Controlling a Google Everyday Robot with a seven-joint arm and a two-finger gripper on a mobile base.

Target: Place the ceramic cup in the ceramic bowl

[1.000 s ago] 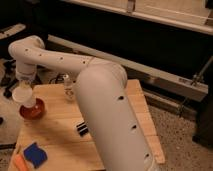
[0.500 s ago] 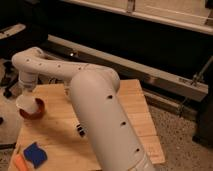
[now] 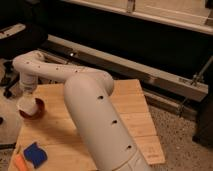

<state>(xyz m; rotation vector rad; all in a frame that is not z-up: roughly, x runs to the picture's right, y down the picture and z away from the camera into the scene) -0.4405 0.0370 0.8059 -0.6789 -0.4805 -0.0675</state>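
The smooth white arm (image 3: pixel 85 100) sweeps across the pale wooden slatted table (image 3: pixel 127 112), and the gripper (image 3: pixel 26 97) hangs at the far left edge, right over the round, glossy orange-red ceramic bowl (image 3: pixel 34 113). The small plain white ceramic cup (image 3: pixel 26 106) sits at the bowl's mouth beneath the gripper; whether the jaws grip it, I cannot tell. A blue object (image 3: pixel 35 154) lies at the near corner, beside something orange (image 3: pixel 19 162) that is cut off.

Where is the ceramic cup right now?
In the camera view the ceramic cup is at the wooden table's left edge, under the gripper, right at the ceramic bowl.
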